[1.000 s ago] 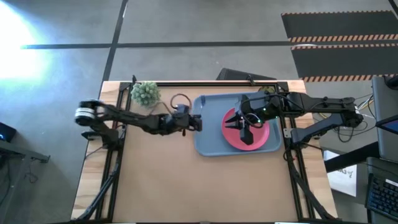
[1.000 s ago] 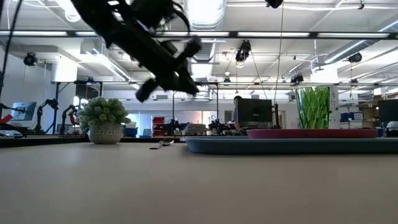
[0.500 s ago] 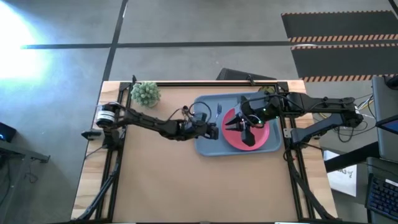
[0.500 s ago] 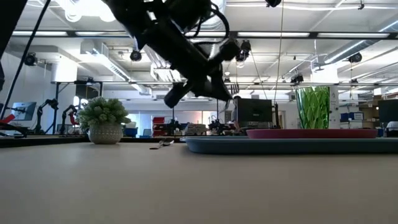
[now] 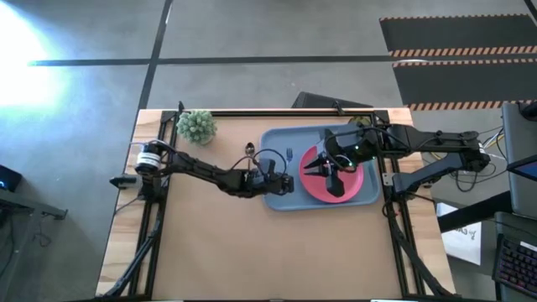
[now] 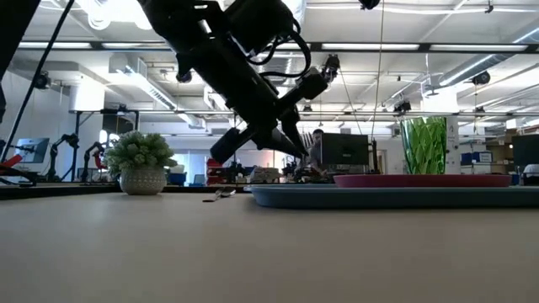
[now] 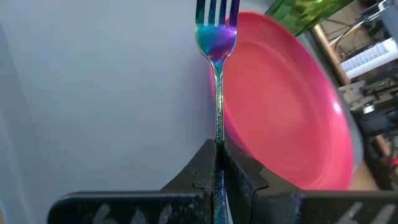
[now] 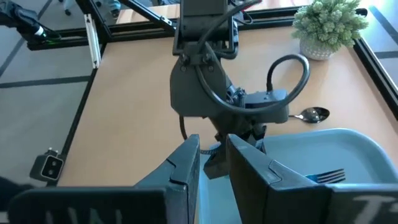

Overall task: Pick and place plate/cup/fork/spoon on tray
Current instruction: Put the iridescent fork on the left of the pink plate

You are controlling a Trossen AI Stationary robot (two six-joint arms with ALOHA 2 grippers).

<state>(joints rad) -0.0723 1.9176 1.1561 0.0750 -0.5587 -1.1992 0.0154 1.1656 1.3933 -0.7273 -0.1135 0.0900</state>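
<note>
The fork (image 7: 217,43) is pinched by its handle in the left claw (image 7: 217,163), whose fingers are pressed flat against the shaft so that the tines point forward, out over the tray (image 7: 93,93). In the high view the left claw (image 5: 281,181) sits just left of centre, over the left edge of the tray (image 5: 281,201), and the fork (image 5: 289,154) is seen as a small mark on the blue floor just left of the plate (image 5: 348,183). The fork is apparently carried low and nearly level so that it can be laid beside the plate rather than on it; whether it already touches the tray cannot be told.

The plate lies right of centre, on the tray's right half, and the cup (image 6: 426,145) stands at the tray's far side, towards the right of the low view. The spoon (image 5: 250,148) lies on the tabletop (image 5: 210,243), above and left of the tray's left end, not yet on the tray.

The right claw (image 8: 212,163) hangs over the plate with its fingers a little spread and nothing between them, seemingly kept waiting there.
</note>
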